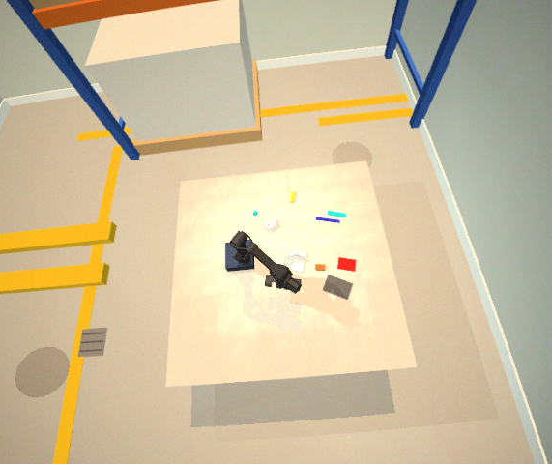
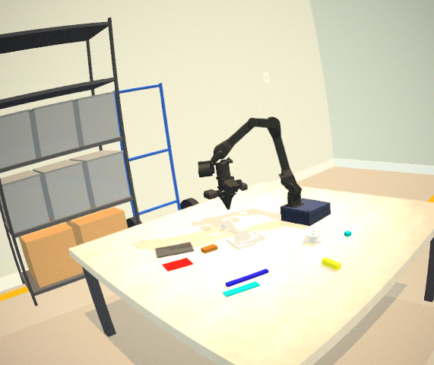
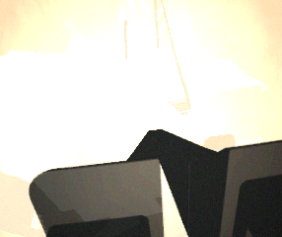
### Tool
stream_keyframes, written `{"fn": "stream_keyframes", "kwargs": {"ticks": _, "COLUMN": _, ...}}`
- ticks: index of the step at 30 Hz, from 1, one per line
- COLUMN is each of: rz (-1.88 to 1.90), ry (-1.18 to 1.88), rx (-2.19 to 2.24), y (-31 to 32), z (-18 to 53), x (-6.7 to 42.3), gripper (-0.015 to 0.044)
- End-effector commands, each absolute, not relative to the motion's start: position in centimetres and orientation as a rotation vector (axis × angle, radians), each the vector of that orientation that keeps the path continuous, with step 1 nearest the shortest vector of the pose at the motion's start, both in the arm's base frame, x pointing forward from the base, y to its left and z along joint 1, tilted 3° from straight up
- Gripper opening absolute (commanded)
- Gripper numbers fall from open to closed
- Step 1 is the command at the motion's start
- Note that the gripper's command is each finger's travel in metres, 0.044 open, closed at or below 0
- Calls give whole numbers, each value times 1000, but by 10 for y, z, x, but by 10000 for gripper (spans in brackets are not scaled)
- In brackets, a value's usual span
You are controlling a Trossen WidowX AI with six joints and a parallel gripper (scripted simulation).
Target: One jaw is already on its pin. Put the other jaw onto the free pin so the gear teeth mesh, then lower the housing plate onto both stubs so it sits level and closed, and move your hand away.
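The white gripper base [image 1: 298, 267] [image 2: 242, 245] lies on the table with pale jaw parts on and beside it. A small pale piece [image 2: 229, 226] shows at its far side in the exterior view. The pins and gear teeth are too washed out to tell apart. A separate small white part with dark spots [image 1: 270, 225] [image 2: 313, 236], perhaps the housing plate, lies apart near the robot's base. My gripper [image 2: 229, 207] is shut and empty, pointing down above the table beyond the white base in the exterior view. The wrist view shows its dark fingers and faint outlines on glare.
An orange block [image 1: 320, 267] [image 2: 209, 248], a dark grey sheet [image 1: 337, 287] [image 2: 174, 249] and a red sheet [image 1: 346, 264] [image 2: 177, 264] lie near the white base. Blue [image 2: 247, 277] and cyan [image 2: 241, 289] bars, a yellow block [image 2: 331, 263] and a cyan cube [image 2: 347, 233] lie farther off.
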State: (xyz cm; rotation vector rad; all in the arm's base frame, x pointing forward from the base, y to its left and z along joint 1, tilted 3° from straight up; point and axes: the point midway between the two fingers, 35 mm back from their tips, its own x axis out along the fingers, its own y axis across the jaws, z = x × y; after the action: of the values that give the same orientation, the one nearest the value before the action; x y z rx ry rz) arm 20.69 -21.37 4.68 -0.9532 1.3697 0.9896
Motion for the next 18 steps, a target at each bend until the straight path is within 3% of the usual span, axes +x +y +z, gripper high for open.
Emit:
{"fn": "stream_keyframes", "kwargs": {"ticks": 1, "rz": 1070, "ry": 1330, "rx": -1036, "y": -214, "z": 47, "x": 205, "gripper": 0}}
{"fn": "stream_keyframes", "kwargs": {"ticks": 18, "rz": 1171, "ry": 1273, "rx": -1132, "y": -214, "z": 43, "x": 204, "gripper": 0}}
